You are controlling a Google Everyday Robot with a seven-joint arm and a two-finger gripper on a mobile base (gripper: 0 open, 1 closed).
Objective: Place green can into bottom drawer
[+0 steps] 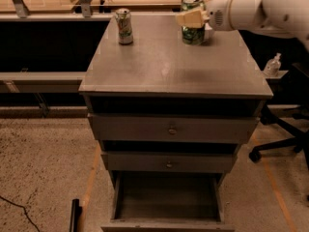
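Across the middle of the view stood the grey cabinet (169,76), and the white arm (260,8) reached in from 2 o'clock over its back edge. Down at 6 o'clock the bottom drawer (166,224) was pulled out, its box showing nothing inside, with the two upper drawers (171,128) shut above it. Above the cabinet top, toward 1 o'clock, the green can (193,34) hung upright with the gripper (198,23) pinching its upper half, one pale finger (190,18) lying across its front. The base had left the surface. A paler can (124,27) stood at 11 o'clock, well apart. To carry it well, I judged the green can should rise straight up, then travel toward 6 o'clock past the front edge before any descent, since the top overhung the drawers. The open room looked best in the drawer's front half. Its side walls were near, so a centred, upright lowering seemed safest. A chair (280,134) at 4 o'clock crowded the arm's side.
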